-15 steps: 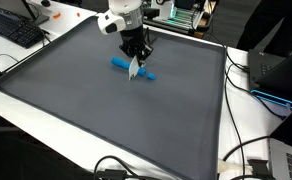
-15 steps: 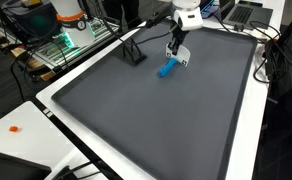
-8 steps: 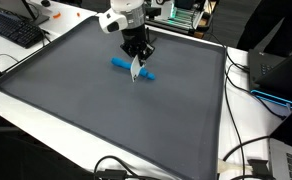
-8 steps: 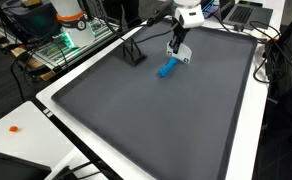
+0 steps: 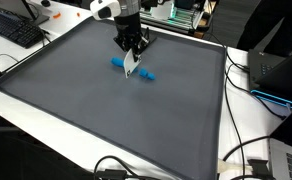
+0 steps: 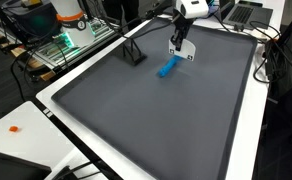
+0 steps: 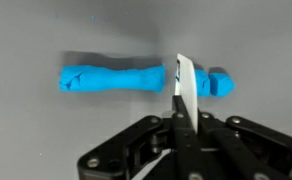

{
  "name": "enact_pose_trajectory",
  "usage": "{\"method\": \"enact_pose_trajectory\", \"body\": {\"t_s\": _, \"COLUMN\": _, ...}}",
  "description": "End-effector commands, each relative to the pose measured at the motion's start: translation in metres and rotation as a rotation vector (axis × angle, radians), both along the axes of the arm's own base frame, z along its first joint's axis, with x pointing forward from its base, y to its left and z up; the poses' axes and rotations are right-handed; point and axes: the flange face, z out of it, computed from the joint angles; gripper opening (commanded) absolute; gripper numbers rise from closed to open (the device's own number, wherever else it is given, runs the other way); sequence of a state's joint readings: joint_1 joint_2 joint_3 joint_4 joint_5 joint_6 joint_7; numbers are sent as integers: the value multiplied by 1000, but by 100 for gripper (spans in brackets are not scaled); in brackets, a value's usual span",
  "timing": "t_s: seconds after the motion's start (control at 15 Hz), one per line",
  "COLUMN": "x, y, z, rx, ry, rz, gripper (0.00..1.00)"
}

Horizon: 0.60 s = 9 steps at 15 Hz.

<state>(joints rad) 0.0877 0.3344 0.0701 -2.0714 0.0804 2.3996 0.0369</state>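
Observation:
A long blue object (image 7: 116, 77) lies on the dark grey mat (image 5: 86, 100); it also shows in both exterior views (image 5: 119, 63) (image 6: 166, 69). My gripper (image 7: 180, 112) is shut on a thin white flat piece (image 7: 185, 85) that sticks out from the fingertips. In the wrist view the white piece crosses in front of the blue object near its right end. In both exterior views the gripper (image 5: 132, 62) (image 6: 179, 47) hangs a little above the mat, just beside the blue object.
The mat has a raised rim (image 6: 46, 105) on a white table. A small black stand (image 6: 134, 55) sits on the mat near the blue object. A keyboard (image 5: 14, 30), cables (image 5: 246, 80) and electronics surround the mat.
The gripper has risen a little, still holding the white piece. The blue object has stayed in place.

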Motion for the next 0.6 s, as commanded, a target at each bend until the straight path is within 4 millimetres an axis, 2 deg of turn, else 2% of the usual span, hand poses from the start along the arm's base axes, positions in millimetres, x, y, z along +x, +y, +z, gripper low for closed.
{"method": "enact_pose_trajectory", "body": {"t_s": 0.0, "x": -6, "y": -15, "z": 4, "rx": -32, "ry": -5, "rz": -5, "gripper": 1}}
{"method": "enact_pose_trajectory", "body": {"t_s": 0.53, "x": -8, "y": -34, "z": -11, "rx": -53, "ry": 20, "rz": -13, "gripper": 1}}
